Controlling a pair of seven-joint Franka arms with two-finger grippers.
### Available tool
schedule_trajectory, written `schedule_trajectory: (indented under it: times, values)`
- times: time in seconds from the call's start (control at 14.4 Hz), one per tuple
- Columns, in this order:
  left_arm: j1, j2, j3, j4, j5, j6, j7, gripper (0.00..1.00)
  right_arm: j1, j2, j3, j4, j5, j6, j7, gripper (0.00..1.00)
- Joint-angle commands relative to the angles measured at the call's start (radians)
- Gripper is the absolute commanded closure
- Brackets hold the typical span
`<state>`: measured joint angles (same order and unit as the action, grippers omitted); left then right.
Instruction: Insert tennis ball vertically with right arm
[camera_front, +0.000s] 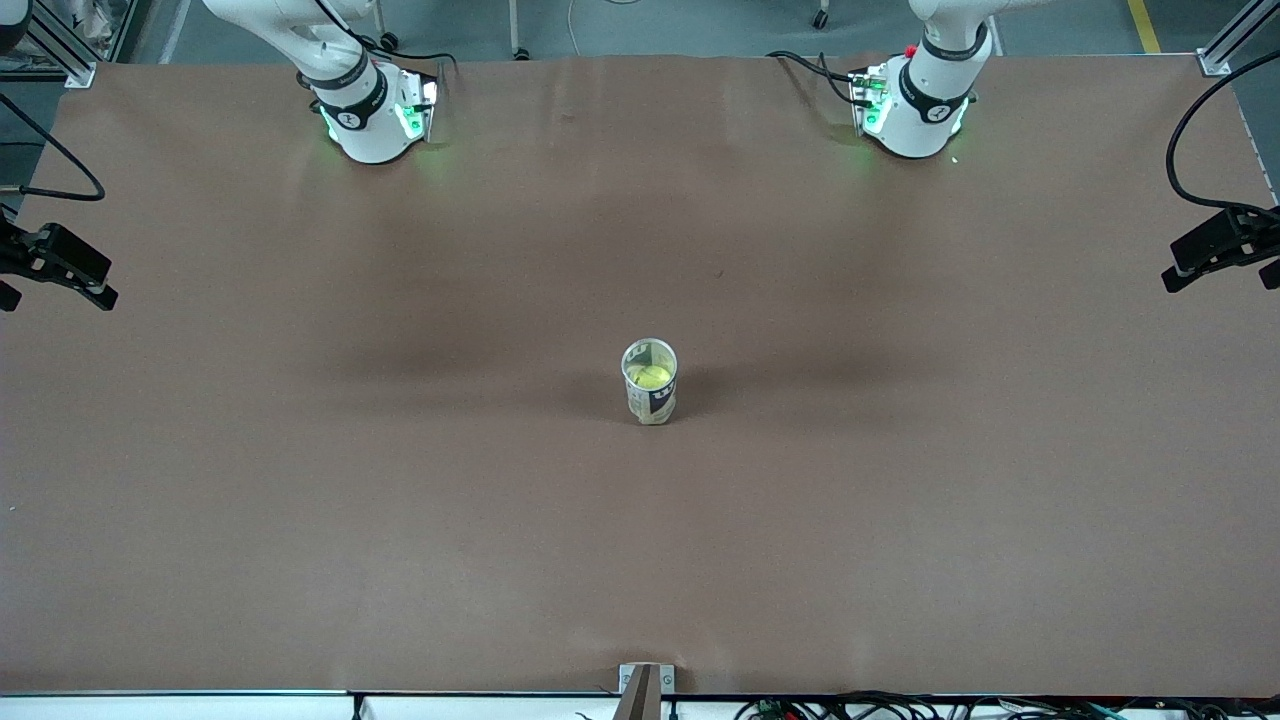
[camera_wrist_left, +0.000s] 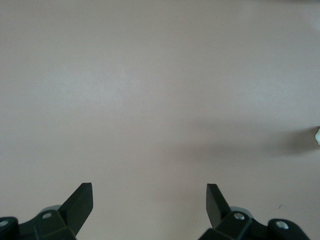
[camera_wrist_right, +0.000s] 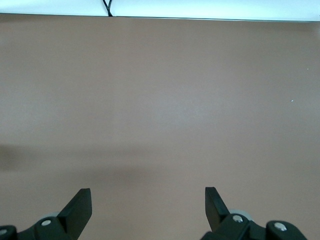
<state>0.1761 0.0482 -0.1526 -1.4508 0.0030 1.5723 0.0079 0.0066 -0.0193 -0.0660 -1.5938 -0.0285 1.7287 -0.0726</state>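
one tennis ball (camera_front: 651, 377) already sits inside the clear can (camera_front: 650, 384), upright mid-table. right gripper (camera_wrist_right: 148, 205) and left gripper (camera_wrist_left: 150, 202) hang spread wide, empty, over bare table (camera_front: 300, 500). any careless sweep could topple the can.

Left claw (camera_wrist_left: 149, 202) agape over brown table (camera_wrist_left: 150, 90)

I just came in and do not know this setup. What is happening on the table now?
Nothing is being handled at this moment. A clear can stands upright in the middle of the brown table, with a yellow tennis ball already inside it. The left claw and the right claw are both open and empty, each over bare table, away from the can.
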Motion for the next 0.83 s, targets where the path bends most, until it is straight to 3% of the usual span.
schedule_trajectory:
  times: [0.0, 0.42, 0.76]
  values:
    - [-0.003, -0.036, 0.004, -0.02, -0.015, 0.0, -0.006, 0.0, -0.008, -0.008, 0.008, -0.009, -0.019, -0.001, -0.004, 0.0]
    - [-0.007, -0.039, -0.024, -0.03, -0.061, -0.103, -0.005, 0.0, -0.008, -0.008, 0.006, -0.009, -0.021, -0.001, -0.004, 0.0]
    - [-0.004, -0.07, -0.036, -0.028, -0.003, -0.077, 0.004, 0.0, -0.008, -0.008, 0.006, -0.009, -0.021, -0.001, -0.004, 0.0]
